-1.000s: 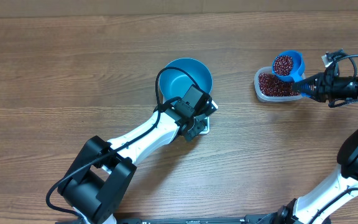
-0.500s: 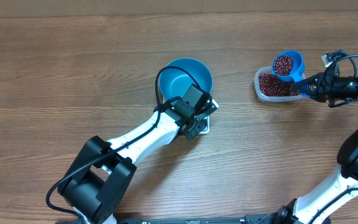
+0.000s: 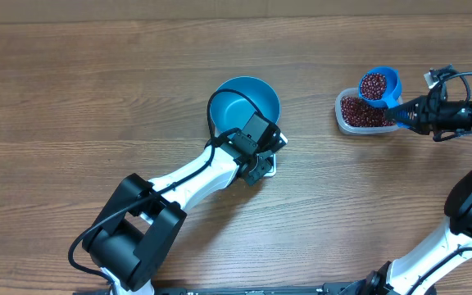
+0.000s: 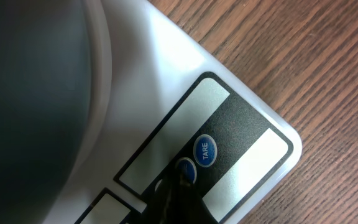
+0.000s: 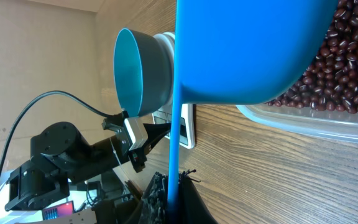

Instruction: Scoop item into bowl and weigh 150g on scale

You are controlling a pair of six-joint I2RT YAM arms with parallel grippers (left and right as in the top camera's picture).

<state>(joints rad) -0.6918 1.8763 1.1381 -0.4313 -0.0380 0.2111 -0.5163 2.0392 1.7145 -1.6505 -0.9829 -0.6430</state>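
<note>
The teal bowl [image 3: 244, 100] stands empty on the white scale [image 4: 166, 81], which my left arm mostly hides from above. My left gripper [image 4: 180, 182] is shut, and its tip rests on a blue button [image 4: 186, 169] beside the TARE button [image 4: 204, 150] on the scale's panel. My right gripper [image 5: 174, 186] is shut on the handle of a bright blue scoop [image 3: 380, 85]. That scoop is full of red-brown beans and hangs over the clear tub [image 3: 351, 121]. The tub holds the rest of the beans [image 5: 344, 65]. The bowl [image 5: 135, 71] also shows far off in the right wrist view.
The tub sits at the right of the wooden table [image 3: 97, 90], about a hand's width from the bowl. My left arm [image 3: 195, 176] runs diagonally from the front left up to the scale. A dark cable [image 3: 213, 106] arcs over the bowl's left rim.
The lower links of my left arm have shifted slightly to the right. Both grippers, the scoop and the bowl have kept their places.
</note>
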